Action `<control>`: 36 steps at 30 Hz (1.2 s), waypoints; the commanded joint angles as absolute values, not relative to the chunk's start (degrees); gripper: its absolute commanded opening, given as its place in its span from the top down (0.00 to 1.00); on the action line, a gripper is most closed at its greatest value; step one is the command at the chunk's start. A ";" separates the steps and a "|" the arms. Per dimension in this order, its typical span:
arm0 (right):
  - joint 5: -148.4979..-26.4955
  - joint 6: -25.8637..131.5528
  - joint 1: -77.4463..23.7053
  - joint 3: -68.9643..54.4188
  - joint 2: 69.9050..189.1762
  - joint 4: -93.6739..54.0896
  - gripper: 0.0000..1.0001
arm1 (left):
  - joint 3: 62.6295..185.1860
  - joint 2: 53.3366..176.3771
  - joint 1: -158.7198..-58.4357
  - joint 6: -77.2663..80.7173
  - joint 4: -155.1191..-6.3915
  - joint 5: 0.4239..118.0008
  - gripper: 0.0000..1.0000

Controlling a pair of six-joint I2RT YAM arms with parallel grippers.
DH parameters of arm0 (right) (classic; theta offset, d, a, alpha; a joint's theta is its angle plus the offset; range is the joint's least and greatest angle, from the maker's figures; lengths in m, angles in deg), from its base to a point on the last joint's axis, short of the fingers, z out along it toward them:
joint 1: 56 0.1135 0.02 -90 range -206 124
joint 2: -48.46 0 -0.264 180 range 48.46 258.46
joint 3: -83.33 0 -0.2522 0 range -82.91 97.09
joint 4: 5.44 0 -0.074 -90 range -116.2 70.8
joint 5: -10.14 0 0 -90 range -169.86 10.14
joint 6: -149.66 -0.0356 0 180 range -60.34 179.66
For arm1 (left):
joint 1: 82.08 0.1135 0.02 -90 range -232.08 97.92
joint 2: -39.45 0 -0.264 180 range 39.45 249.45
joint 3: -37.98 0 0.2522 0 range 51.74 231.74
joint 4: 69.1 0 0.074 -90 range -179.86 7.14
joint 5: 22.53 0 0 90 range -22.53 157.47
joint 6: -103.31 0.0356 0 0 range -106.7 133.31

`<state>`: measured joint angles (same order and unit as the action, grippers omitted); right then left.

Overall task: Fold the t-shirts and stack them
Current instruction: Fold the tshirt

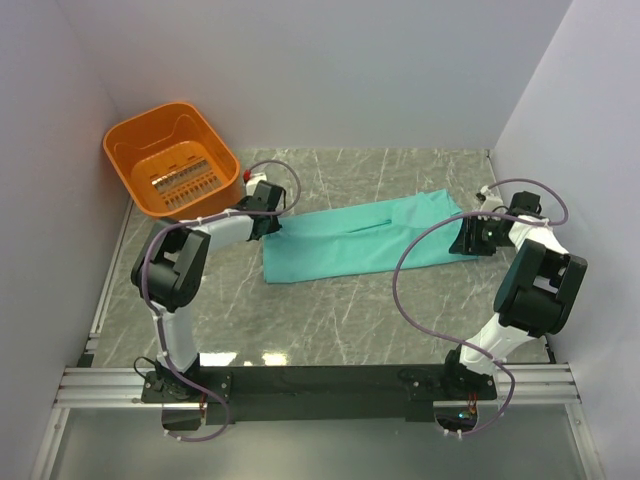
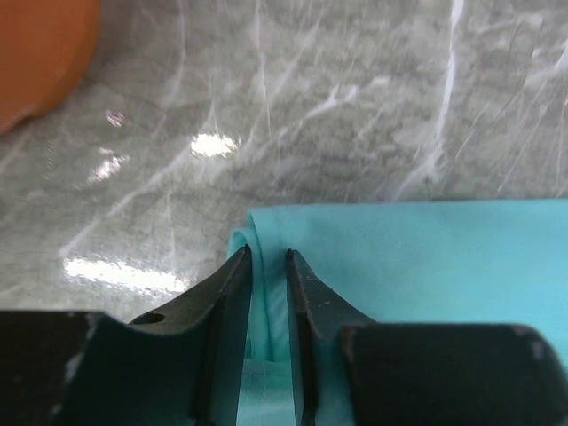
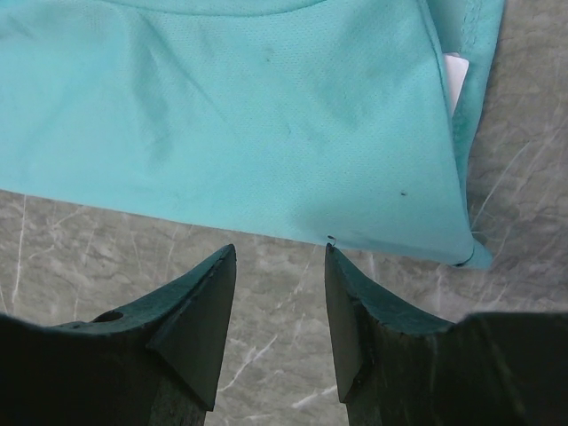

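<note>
left wrist: t-shirt (image 2: 426,257) corner between the claw's still-parted jaws.

Left claw (image 2: 266,252) low, jaws narrowed to a slim gap; right claw (image 3: 280,248) low, jaws standing apart.

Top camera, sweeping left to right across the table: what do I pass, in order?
orange basket → left gripper at the shirt's left end → teal t-shirt → right gripper at its right end.
</note>
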<state>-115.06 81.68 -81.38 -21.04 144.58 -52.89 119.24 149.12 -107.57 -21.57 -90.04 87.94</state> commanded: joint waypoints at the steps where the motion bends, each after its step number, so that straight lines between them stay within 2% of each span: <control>1: -115.45 82.86 -81.93 -21.47 142.76 -51.80 0.48 | 123.10 149.57 -107.74 -19.84 -90.77 92.25 0.72; 6: -115.01 83.04 -81.93 -21.56 143.21 -51.72 0.48 | 125.21 150.81 -107.83 -17.11 -91.74 94.37 0.72; 11: -114.66 83.13 -82.01 -21.47 143.65 -51.80 0.48 | 126.97 152.56 -107.74 -15.61 -92.35 94.02 0.86; 14: -114.57 83.13 -82.10 -21.47 143.21 -51.89 0.48 | 127.41 152.83 -107.65 -15.61 -92.44 93.67 0.86; 17: -114.75 83.39 -82.27 -21.30 142.77 -52.33 0.48 | 127.06 151.95 -107.74 -15.70 -92.53 93.58 0.79; 19: -114.75 83.48 -82.36 -21.21 142.50 -52.51 0.48 | 126.45 150.81 -107.65 -15.79 -92.53 94.10 0.68; 22: -114.84 83.48 -82.45 -21.21 142.50 -52.51 0.48 | 125.57 147.31 -107.66 -16.14 -92.53 94.02 0.59; 29: -114.84 83.13 -82.45 -22.00 142.59 -51.89 0.48 | 122.06 143.52 -107.83 -19.21 -93.49 89.37 0.59; 36: -115.10 82.86 -82.36 -21.47 142.42 -52.42 0.48 | 121.35 145.88 -107.83 -21.15 -94.37 87.34 0.60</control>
<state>-114.84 82.58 -82.02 -21.48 144.58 -52.89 121.43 145.40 -107.57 -19.40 -94.04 89.14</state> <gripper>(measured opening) 0.521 0.406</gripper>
